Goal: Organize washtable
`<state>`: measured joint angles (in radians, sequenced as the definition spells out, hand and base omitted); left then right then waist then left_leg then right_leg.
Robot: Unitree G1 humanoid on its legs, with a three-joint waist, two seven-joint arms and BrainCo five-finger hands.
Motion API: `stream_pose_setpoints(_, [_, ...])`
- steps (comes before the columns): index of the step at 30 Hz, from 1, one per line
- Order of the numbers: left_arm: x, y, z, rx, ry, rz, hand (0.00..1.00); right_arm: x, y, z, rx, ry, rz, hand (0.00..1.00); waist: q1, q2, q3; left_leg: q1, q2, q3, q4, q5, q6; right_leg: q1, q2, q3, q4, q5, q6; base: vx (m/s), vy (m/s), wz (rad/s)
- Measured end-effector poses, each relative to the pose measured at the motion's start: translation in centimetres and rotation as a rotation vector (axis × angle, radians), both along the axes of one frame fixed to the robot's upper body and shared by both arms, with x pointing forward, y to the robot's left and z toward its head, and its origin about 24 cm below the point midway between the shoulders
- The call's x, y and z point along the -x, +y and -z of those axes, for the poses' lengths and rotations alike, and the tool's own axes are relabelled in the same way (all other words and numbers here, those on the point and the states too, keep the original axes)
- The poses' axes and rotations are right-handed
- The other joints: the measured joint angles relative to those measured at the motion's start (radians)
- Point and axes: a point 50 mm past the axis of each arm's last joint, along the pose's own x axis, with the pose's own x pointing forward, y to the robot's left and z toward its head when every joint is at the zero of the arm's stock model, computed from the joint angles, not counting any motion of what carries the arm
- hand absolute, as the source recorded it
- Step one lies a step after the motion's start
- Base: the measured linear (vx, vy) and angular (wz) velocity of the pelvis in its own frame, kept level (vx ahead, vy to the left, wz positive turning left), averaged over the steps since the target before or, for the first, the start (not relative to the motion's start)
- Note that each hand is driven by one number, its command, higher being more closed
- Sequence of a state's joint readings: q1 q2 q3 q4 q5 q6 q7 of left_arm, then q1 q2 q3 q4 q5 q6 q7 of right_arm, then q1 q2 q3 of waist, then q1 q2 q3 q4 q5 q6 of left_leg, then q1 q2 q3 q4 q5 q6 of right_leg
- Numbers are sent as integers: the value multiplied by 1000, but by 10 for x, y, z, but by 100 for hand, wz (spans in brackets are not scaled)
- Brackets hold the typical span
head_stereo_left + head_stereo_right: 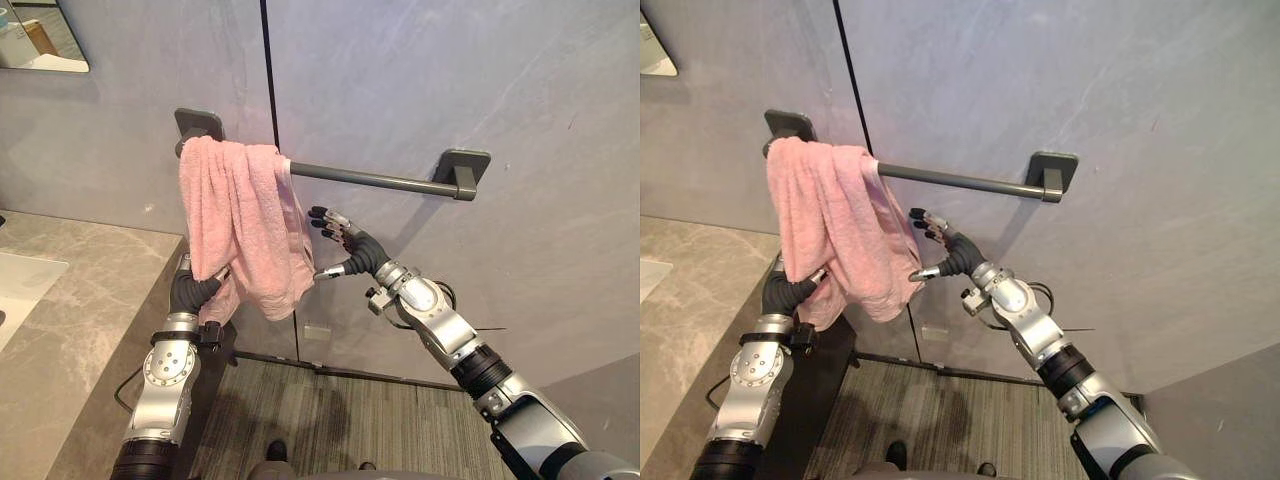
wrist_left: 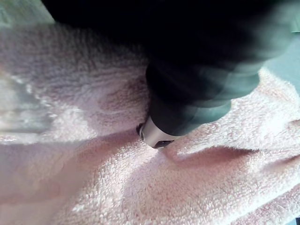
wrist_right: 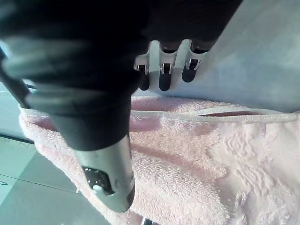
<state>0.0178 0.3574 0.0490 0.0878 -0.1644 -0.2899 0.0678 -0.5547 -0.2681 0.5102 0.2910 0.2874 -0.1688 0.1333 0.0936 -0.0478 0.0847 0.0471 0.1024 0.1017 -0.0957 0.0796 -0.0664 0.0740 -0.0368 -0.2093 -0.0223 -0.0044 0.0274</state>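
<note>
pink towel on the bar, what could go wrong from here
1. The pink towel hangs bunched at the left end of the towel bar. The left hand is in its lower folds, so a downward tug there could drag it off the bar.
2. The right hand is open beside the towel's right edge and holds nothing, so it probably would not catch a slip in time.
</note>
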Motion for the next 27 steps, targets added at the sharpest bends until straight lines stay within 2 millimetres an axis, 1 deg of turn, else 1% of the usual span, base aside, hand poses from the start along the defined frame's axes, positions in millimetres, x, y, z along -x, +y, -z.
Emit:
stream_pose_setpoints(3, [0, 0, 0, 0, 0, 2, 100, -3, 8, -10, -21, -18, -22, 0, 1, 0, 0, -2, 0, -4, 0, 0, 0, 1, 0, -4, -2, 0, 0, 0, 0, 3])
stream_pose_setpoints(7, [0, -1, 0, 2, -1, 4, 100, -7, 14, -9, -15, -5, -25, 0, 3, 1, 0, -3, -1, -8, 0, 0, 0, 5, 0, -8, -6, 0, 0, 0, 0, 3])
stream_pose_setpoints(8, [0, -1, 0, 2, -1, 4, 100, -7, 16, -9, -19, -2, -27, 100, 4, 1, 0, -3, -1, -9, 0, 0, 0, 6, 1, -9, -7, 0, 0, 0, 0, 0])
stream_pose_setpoints(12, [-1, -2, 0, 2, 0, 10, 100, -7, 18, -9, -32, 3, -16, 100, 5, 4, 3, -4, -1, -10, 0, 0, 0, 6, 1, -10, -9, 0, 0, 0, 0, 0])
stream_pose_setpoints(15, [-1, -3, 0, 2, 1, 12, 100, -11, 20, -9, -10, 6, -17, 100, 4, 14, 9, -4, -1, -10, 0, 0, 0, 6, 2, -10, -9, 0, 0, 0, 0, 0])
stream_pose_setpoints(27, [-1, -4, 0, 3, -1, 18, 100, -12, 24, -6, 3, 29, -19, 100, 5, 14, 9, -9, -1, -11, 1, -2, -2, 6, 6, -10, -16, 0, 0, 0, 0, 0])
